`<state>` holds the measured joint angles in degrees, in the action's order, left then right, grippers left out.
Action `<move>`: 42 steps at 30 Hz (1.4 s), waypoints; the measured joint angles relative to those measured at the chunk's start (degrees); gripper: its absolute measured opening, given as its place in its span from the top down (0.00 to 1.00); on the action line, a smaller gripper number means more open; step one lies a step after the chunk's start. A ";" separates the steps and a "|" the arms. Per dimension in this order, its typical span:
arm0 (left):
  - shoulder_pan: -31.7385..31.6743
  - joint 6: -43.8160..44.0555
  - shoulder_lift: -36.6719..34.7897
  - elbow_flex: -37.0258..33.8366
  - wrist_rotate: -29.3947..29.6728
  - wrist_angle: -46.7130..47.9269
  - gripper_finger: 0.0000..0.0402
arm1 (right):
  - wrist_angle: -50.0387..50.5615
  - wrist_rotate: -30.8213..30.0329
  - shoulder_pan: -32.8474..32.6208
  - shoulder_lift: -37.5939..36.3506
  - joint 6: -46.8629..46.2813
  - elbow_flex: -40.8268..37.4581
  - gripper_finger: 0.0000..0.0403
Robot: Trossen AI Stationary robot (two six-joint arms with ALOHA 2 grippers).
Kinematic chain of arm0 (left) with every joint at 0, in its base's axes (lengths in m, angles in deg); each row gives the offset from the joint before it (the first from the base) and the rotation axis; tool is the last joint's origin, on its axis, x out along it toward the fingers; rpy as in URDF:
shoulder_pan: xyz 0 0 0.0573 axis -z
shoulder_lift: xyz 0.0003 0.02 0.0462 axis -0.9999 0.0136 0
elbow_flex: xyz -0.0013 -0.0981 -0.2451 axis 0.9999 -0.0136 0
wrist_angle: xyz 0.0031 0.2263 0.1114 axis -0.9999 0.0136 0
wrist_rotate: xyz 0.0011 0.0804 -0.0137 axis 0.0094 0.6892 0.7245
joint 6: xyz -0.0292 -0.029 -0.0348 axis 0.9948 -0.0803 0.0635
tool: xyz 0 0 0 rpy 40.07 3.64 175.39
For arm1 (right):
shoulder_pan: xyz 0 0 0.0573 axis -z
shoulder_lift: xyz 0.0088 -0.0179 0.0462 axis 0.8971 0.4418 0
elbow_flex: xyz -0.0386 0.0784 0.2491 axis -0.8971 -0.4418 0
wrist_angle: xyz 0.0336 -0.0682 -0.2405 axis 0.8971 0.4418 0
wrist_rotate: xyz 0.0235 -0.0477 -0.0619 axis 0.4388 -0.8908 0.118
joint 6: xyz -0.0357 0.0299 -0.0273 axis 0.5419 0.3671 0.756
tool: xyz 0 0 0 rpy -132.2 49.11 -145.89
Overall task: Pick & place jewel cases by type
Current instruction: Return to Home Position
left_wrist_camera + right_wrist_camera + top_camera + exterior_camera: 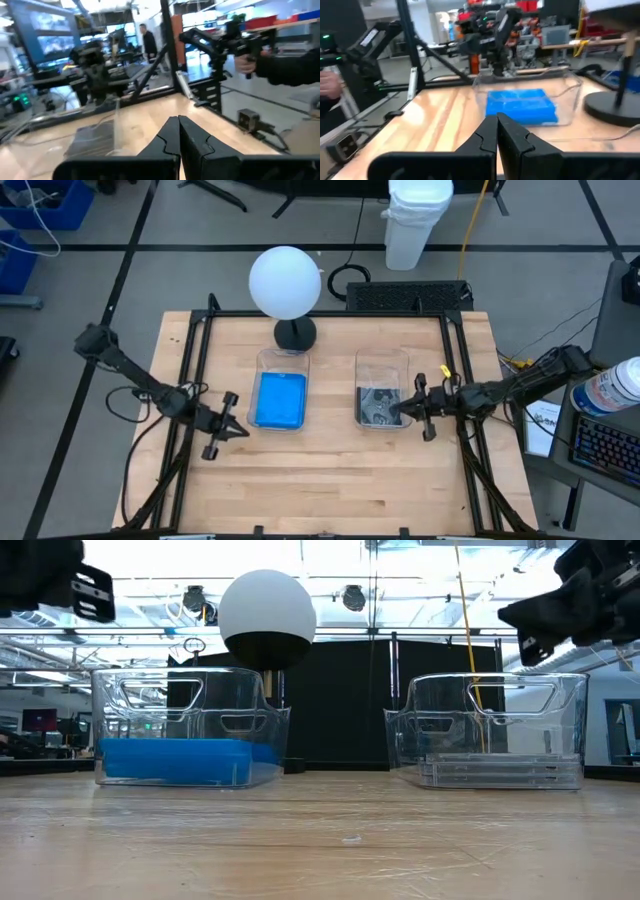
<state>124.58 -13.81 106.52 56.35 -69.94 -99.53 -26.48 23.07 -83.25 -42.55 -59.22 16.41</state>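
With the left tool (237, 430) and right tool (404, 410) closed on nothing, you found blue cases (280, 400) in the left tub (283, 356) and clear cases (374, 406) in the right tub (382, 358), probably light, stiff, slick and brittle, best gripped by opposite thin edges.

Bright blue jewel cases (280, 400) fill one clear tub (283, 358); grey and clear jewel cases (377, 406) with dark patches fill the other tub (382, 363). The wooden table (330, 480) is pale and grain-streaked. The globe lamp (285, 281) is white, its base (295, 333) black.
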 joint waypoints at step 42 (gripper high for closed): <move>-17.40 -2.37 -9.09 0.00 -6.81 18.71 1.00 | 11.64 -0.43 0.73 -12.27 3.91 0.00 1.00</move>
<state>107.17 -16.18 97.43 56.35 -76.75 -80.82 -14.84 22.65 -82.52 -54.82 -55.31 16.41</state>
